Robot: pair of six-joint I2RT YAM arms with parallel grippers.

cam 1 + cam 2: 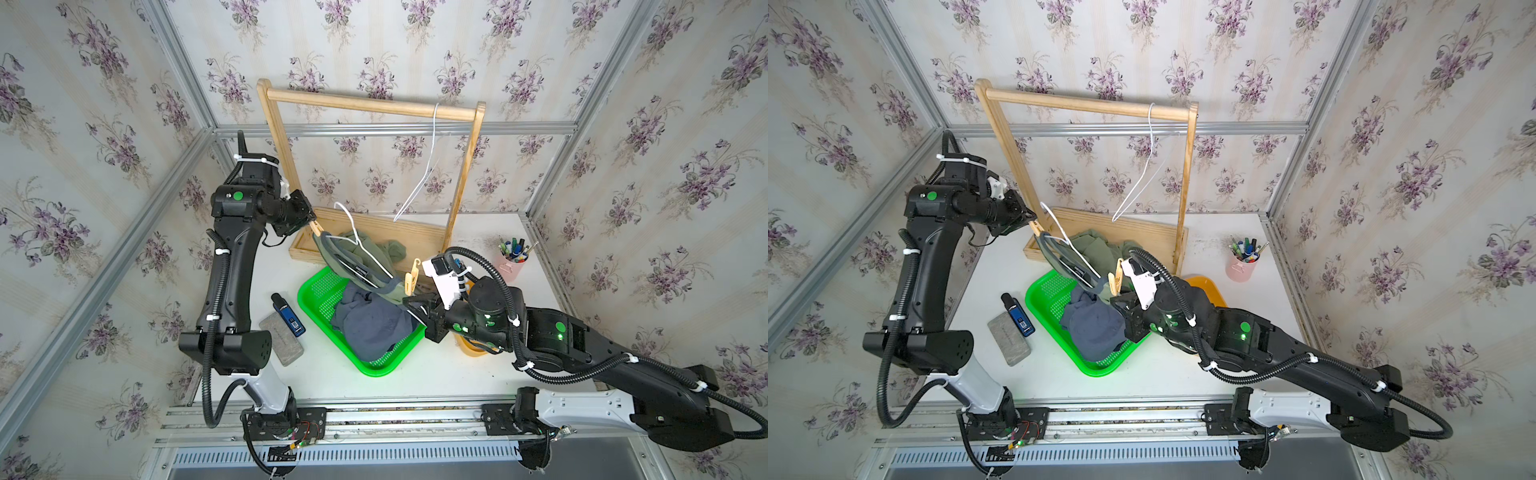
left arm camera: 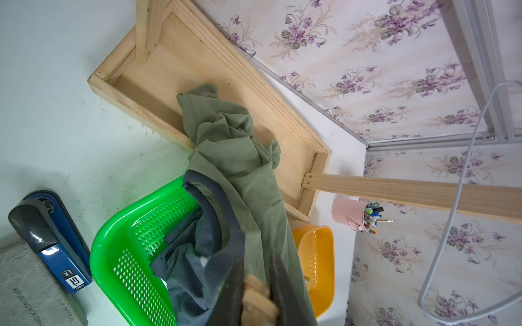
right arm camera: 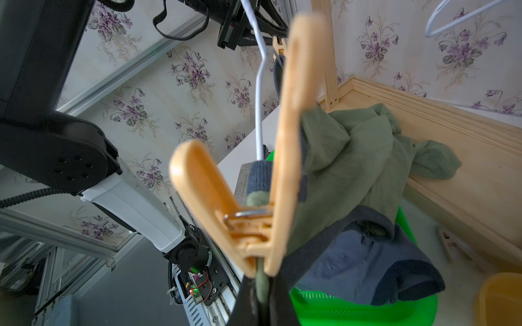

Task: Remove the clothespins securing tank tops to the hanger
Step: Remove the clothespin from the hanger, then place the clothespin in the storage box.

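A white wire hanger [image 1: 353,235] slants above the green basket [image 1: 316,291] and carries the olive tank top [image 1: 368,253], whose body trails onto the rack base. My left gripper [image 1: 312,224] is shut on a tan wooden clothespin [image 2: 258,296] at the hanger's upper end. Another tan clothespin [image 3: 285,158] clamps the olive strap at the lower end. Just below it, my right gripper [image 3: 262,285] is shut on the olive strap [image 3: 261,279]. The navy tank top [image 1: 374,324] lies crumpled in the basket.
A wooden rack [image 1: 374,104] stands at the back with a bare white hanger [image 1: 419,183] on its bar. A blue stapler [image 1: 289,314] and grey block [image 1: 281,338] lie left of the basket. An orange bowl [image 2: 319,259] and pink pen cup [image 1: 512,259] are on the right. A greyish clothespin [image 3: 452,244] lies by the rack base.
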